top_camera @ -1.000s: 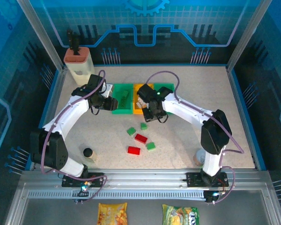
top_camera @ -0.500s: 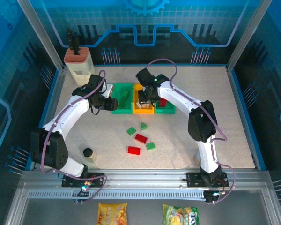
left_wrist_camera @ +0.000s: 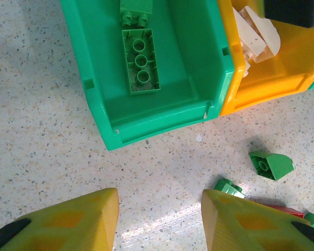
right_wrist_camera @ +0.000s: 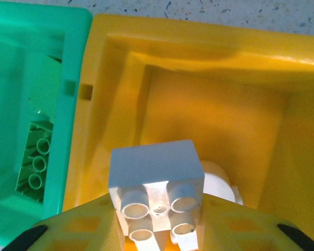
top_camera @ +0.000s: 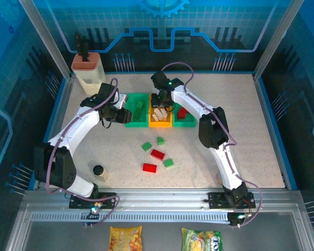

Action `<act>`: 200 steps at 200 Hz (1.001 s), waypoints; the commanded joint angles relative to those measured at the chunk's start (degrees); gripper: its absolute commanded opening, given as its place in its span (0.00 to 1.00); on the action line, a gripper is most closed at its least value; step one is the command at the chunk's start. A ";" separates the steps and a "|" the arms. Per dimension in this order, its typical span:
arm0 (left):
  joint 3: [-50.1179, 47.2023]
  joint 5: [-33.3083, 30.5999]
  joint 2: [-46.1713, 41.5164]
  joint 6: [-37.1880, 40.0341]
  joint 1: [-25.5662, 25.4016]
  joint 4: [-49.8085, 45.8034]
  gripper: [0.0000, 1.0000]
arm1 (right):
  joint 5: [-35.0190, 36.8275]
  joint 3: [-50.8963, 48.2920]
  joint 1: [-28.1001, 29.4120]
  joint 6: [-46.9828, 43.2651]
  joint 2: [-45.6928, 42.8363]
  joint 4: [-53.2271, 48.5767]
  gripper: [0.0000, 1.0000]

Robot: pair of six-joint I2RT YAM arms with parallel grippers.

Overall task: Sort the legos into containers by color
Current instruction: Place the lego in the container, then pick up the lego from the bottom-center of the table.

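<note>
My right gripper (right_wrist_camera: 158,222) is now hanging over the orange-yellow bin (right_wrist_camera: 199,36), away from the loose legos (top_camera: 157,154), and is pinching a white brick (right_wrist_camera: 153,167). I'm placing it, so next I'm spreading the fingers. My left gripper (left_wrist_camera: 159,214) is idling agape and empty.

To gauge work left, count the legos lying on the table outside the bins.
5, clustered in the top view: green brick nearest the bins, green brick left of it, red brick in the middle, green brick lower right, red brick lowest. Others may be hidden.
</note>
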 commanded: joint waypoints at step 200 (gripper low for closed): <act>-0.20 1.46 -0.59 0.40 0.21 -0.60 0.47 | 3.66 -9.50 3.51 -3.57 -14.70 -4.20 0.49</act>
